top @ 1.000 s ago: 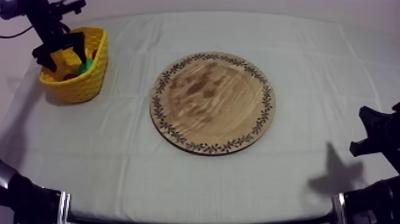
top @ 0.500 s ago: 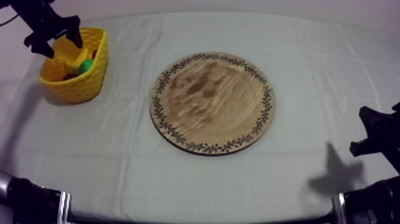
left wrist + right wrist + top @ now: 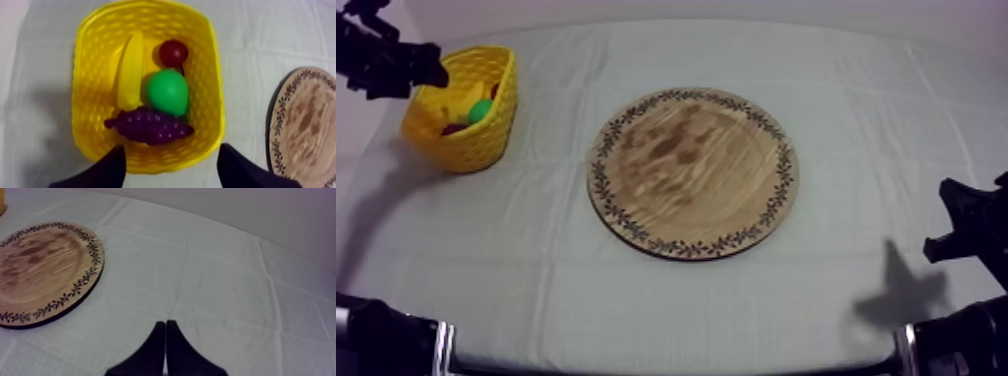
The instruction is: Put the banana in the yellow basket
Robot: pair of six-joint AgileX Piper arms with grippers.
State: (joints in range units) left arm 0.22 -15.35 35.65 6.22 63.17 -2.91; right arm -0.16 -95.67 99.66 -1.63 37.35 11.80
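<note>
Well, starting from the far left: my left tool [image 3: 172, 150] hangs above the near rim of the yellow basket [image 3: 92, 60], fingers spread wide with nothing between them. The banana [image 3: 131, 70] lies inside that basket, stretched along one side wall. The green pear [image 3: 168, 91] sits just beside it, and one end of the banana reaches the bunch of grapes [image 3: 150, 126]. A small red fruit [image 3: 173, 52] sits by the pear, on the side away from the grapes.

I judge the placing done, since the fruit rests on the basket floor and my fingers are clear of it.

If I had to take it again, I would treat it as a light, stiff, hollow plastic toy with a smooth skin that could slide under the pads. The best hold is across its narrow middle, where the curve is gentlest. I would come straight down, as the wall and the pear leave little room on either side.

Moving right, the wooden board [image 3: 693, 172] sits mid-counter [image 3: 536, 260], well apart from the basket, and nothing lies on it.

Farthest right, my right tool [image 3: 165, 338] rests low over the cloth beside the board, fingers pressed together into a narrow wedge, holding nothing.
</note>
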